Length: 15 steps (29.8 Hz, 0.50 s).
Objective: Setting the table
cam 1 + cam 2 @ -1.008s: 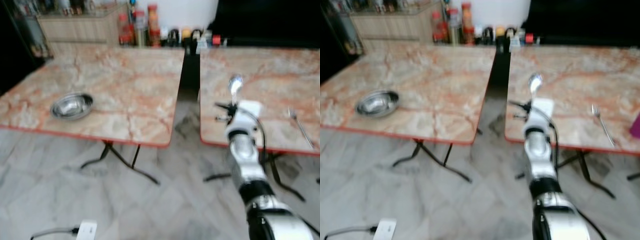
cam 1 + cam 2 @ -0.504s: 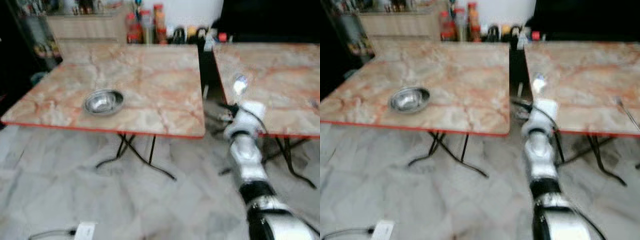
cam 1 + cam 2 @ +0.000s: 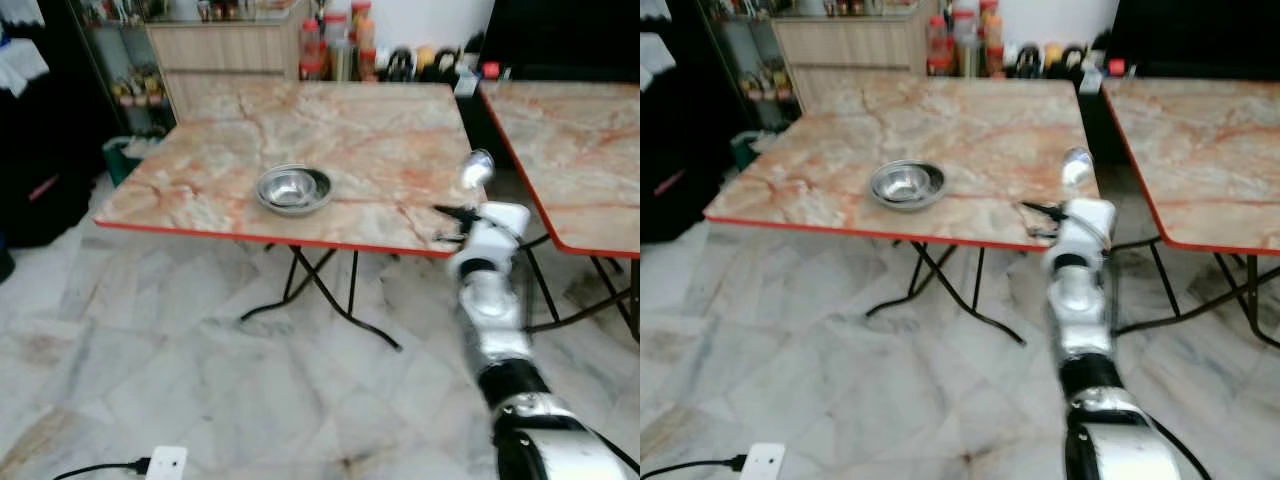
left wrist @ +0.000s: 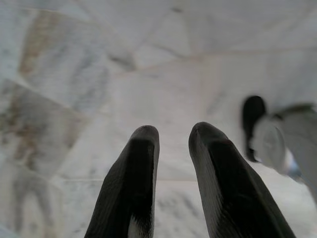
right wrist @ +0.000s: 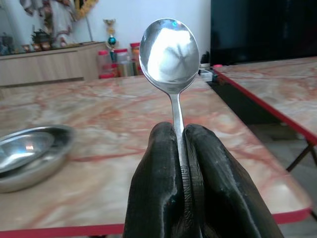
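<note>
Bowl [image 3: 292,188] on the left table [image 3: 200,190] (second table [image 3: 590,150] to its right).

This was a home dining area, or perhaps a small family eatery; the frames could not settle which. Two folding desks with pink-veined marble-pattern tops and red edging stood side by side, the nearer desk [image 3: 300,150] at about 11 o'clock and the second desk [image 3: 580,150] at 2 o'clock. At 12 o'clock, against a white wall, a row of sauce bottles and jars [image 3: 345,45] crowded beside a light wooden cabinet [image 3: 225,55]. A steel bowl [image 3: 292,189] sat on the nearer desk. The floor [image 3: 200,380] was pale marble tile, and a trophy [image 5: 112,37] stood beside the cabinet.
</note>
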### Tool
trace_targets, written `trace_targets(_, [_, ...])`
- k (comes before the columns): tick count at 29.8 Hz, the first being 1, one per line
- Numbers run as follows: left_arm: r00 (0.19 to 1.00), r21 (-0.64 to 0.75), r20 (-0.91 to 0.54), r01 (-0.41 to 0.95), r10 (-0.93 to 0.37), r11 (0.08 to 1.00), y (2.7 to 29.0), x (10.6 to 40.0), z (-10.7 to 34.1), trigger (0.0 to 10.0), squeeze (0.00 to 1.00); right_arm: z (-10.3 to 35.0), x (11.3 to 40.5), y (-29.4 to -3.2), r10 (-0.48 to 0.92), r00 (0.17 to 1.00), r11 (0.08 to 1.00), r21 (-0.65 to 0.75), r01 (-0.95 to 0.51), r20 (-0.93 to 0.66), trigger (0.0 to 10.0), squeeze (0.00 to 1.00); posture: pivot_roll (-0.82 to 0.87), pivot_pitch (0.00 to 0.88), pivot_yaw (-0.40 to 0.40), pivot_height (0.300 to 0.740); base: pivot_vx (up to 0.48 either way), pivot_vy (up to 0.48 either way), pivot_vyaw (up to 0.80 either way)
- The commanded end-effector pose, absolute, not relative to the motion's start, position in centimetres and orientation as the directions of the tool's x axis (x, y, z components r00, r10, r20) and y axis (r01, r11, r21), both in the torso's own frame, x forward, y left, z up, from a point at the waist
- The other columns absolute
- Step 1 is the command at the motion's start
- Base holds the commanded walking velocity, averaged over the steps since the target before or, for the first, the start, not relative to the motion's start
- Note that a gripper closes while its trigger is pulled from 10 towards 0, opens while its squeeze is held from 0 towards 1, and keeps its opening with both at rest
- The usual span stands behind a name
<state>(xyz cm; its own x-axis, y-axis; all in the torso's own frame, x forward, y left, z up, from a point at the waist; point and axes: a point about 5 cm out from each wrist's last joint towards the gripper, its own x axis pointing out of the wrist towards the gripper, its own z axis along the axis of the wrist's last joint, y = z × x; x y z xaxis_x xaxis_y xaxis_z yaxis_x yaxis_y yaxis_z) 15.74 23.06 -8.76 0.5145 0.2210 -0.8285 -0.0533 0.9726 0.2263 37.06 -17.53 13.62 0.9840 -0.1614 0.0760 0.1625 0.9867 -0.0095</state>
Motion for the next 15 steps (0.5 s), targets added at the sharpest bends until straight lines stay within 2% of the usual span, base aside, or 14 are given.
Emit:
trace_targets(1, [0.504, 0.211, -0.837, -0.065, 0.215, 0.975, 22.60, 15.52, -8.98, 10.0, 0.00, 14.12, 37.10, -18.69, -0.193, 0.977, 0.981, -0.008, 0.195, 0.087, 10.0, 0.00, 0.05, 0.000, 0.039, 0.740, 0.000, 0.476, 0.00])
trace_targets(8, [0.509, 0.218, -0.831, -0.072, 0.224, 0.973, 22.71, 15.69, -8.88, 10.0, 0.00, 14.14, 37.17, -18.61, -0.198, 0.977, 0.980, -0.004, 0.199, 0.084, 10.0, 0.00, 0.06, 0.000, 0.039, 0.740, 0.000, 0.477, 0.00])
trace_targets(15, [0.538, 0.211, -0.814, -0.077, 0.218, 0.975, 22.78, 15.99, -8.67, 10.0, 0.00, 14.06, 37.14, -18.47, -0.193, 0.978, 0.981, -0.003, 0.193, 0.082, 10.0, 0.00, 0.05, 0.000, 0.041, 0.740, 0.000, 0.000, 0.00])
